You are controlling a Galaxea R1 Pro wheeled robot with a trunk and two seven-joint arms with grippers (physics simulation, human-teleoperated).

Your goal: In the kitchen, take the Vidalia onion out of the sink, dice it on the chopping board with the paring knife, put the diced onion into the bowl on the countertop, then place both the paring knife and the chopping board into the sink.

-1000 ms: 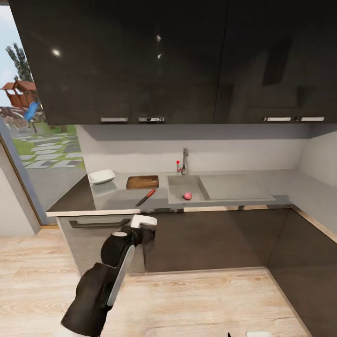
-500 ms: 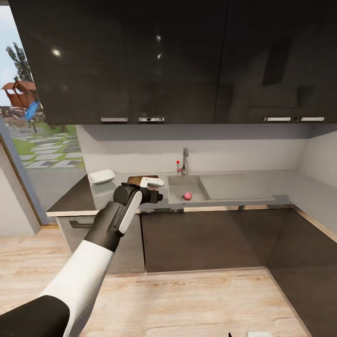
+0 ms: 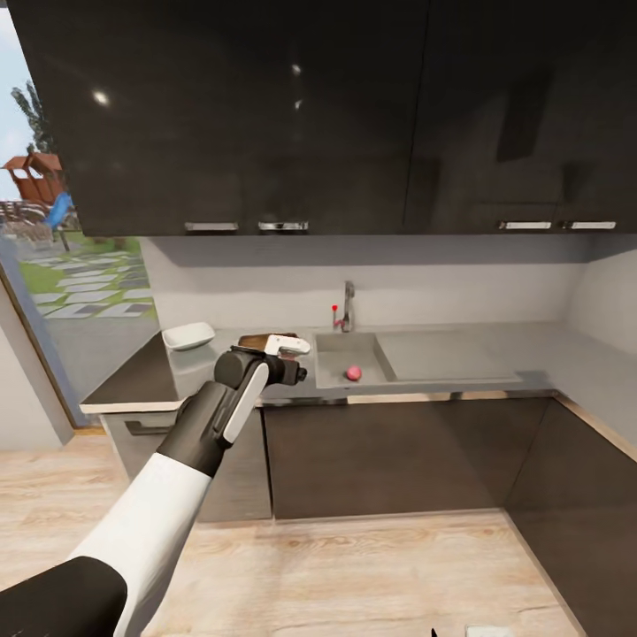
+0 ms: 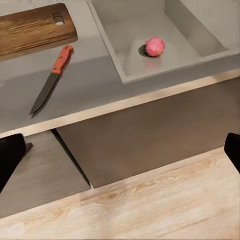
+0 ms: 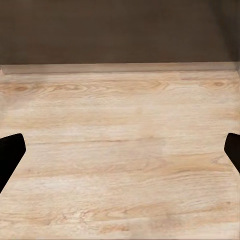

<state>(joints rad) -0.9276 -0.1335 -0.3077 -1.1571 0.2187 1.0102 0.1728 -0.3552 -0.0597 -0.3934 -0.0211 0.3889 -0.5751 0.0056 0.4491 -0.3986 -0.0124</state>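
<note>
From the head camera my left arm covered most of the chopping board and hid the paring knife, which I saw on the countertop beside the sink only through the left wrist camera. The onion sat at the sink's drain. Both the left gripper and the right gripper were spread wide, holding nothing. I could read no writing anywhere.
</note>
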